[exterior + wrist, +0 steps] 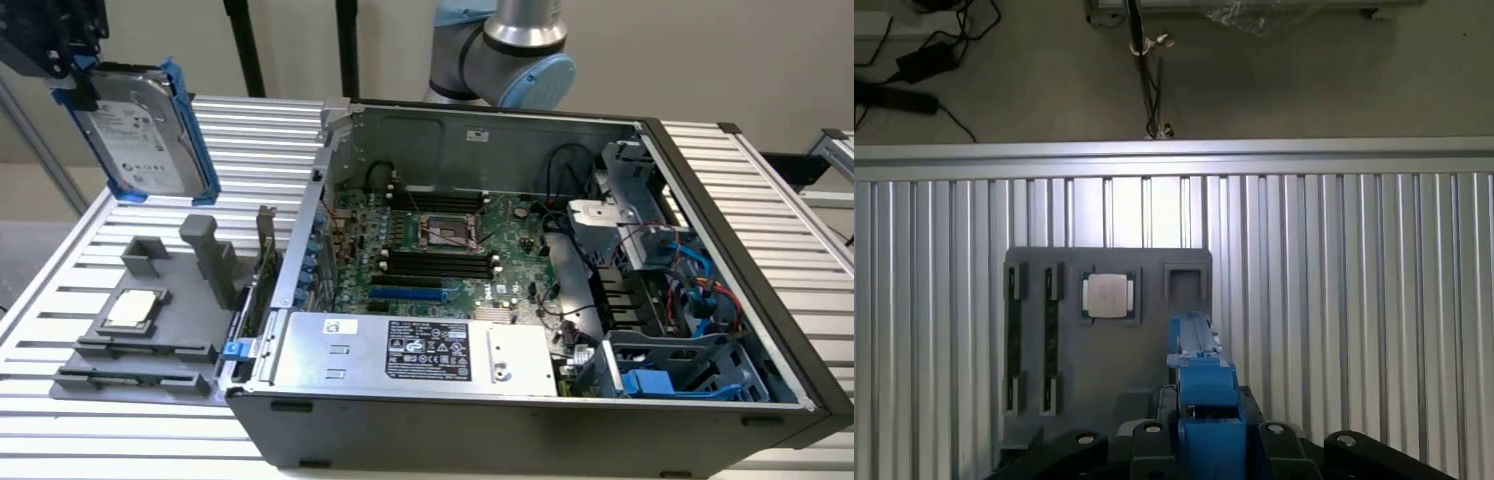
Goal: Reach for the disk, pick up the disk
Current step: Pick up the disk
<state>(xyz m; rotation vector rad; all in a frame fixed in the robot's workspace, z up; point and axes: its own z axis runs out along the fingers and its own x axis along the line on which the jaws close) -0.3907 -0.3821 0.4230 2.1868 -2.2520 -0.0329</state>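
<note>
The disk [138,128], a silver-grey hard drive with a white label in a blue bracket frame, hangs upright and slightly tilted above the table at the exterior view's left. My black gripper [78,78] is shut on its upper end and holds it clear of the grey fixture below. Seen edge-on in the wrist view, the blue bracket [1200,380] of the disk sits between my gripper's [1200,432] fingers, above the grey fixture [1109,340].
A grey fixture tray [147,345] on the slatted aluminium table [40,300] carries a small square CPU chip [135,308] and an upright post [214,255]. An open computer case [747,300] with a motherboard and a silver power-supply box [414,350] takes up the exterior view's right.
</note>
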